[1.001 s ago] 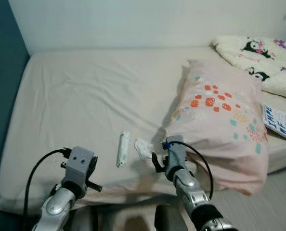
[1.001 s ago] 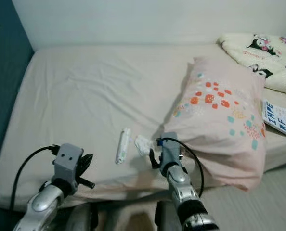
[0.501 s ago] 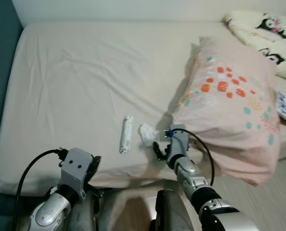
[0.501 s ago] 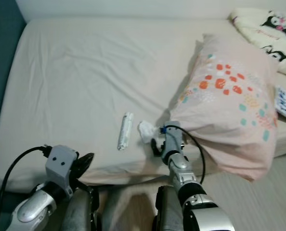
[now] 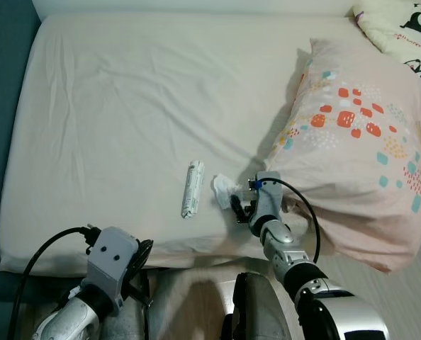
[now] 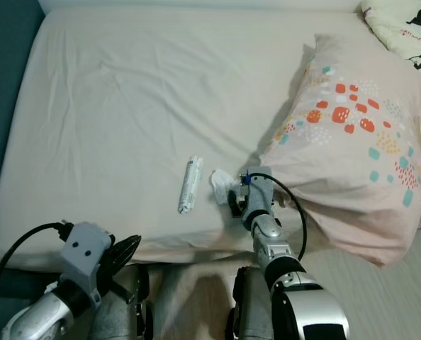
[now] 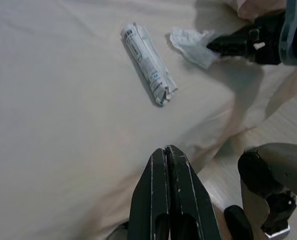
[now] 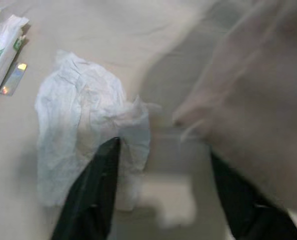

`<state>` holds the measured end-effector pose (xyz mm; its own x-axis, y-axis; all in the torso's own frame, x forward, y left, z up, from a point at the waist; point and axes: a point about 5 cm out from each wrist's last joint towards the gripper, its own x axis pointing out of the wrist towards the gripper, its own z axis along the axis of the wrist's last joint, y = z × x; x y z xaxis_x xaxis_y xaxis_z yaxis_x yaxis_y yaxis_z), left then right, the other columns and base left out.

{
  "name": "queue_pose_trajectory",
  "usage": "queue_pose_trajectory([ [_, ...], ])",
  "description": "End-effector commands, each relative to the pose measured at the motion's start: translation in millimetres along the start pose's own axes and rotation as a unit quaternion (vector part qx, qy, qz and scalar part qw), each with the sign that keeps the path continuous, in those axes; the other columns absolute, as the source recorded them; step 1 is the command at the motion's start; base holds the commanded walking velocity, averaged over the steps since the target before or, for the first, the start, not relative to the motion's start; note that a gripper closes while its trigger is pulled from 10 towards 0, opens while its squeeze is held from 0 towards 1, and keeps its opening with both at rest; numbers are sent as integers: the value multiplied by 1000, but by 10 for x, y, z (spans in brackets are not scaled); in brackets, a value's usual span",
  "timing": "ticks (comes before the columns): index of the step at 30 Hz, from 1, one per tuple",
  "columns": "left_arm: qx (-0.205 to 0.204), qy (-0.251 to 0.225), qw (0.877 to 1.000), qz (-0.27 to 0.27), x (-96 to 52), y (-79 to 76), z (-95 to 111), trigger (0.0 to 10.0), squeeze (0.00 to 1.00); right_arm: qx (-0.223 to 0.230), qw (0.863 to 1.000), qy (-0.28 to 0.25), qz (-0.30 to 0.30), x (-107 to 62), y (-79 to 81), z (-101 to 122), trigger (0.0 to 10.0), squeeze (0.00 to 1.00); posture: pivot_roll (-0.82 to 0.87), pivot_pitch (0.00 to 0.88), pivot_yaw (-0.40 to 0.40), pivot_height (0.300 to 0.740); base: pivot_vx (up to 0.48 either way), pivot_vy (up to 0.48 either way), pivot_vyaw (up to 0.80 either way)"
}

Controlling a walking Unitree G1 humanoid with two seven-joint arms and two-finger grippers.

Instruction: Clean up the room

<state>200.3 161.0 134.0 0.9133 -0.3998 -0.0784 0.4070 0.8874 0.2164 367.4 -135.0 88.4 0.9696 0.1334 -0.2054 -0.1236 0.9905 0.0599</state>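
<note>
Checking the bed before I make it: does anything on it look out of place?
Yes. A crumpled white tissue and a rolled-up wrapper lie on the sheet near the bed's front edge, beside the pink pillow. Both look like litter. The right gripper is open at the tissue; the left gripper is shut, near the edge.

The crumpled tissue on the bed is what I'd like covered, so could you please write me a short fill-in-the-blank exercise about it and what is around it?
1. The right gripper has its fingers ____ at the crumpled tissue.
2. The rolled wrapper lies on the tissue's ____ side on the bed.
3. The left gripper has its fingers ____.
4. The pillow has a ____ cover with coloured spots.

Missing words: open; left; shut; pink
</note>
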Motion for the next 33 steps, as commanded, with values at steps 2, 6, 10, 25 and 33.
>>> queue_pose_trajectory([
  [2,-1,15,1000,-13,-32,-50,-28,10000,0,13,1000,16,-7,-38,-50,-109,0,0,291,372,-150,597,0,0,0],
  [6,0,17,1000,-14,-10,-62,-39,10000,0,15,1000,17,-6,-44,-62,-121,0,0,279,357,-152,597,0,0,0],
  [10,1,19,1000,-14,19,-70,-63,10000,0,18,1000,18,-6,-52,-79,-135,0,0,265,333,-157,597,0,0,0],
  [25,-7,26,1000,3,165,15,-308,10000,0,48,999,11,-20,-110,-126,-230,0,0,127,117,-168,597,0,0,0],
  [33,-23,4,1000,11,446,115,-361,10000,0,58,998,-34,13,-268,31,-391,0,0,26,22,-105,597,0,0,0],
])
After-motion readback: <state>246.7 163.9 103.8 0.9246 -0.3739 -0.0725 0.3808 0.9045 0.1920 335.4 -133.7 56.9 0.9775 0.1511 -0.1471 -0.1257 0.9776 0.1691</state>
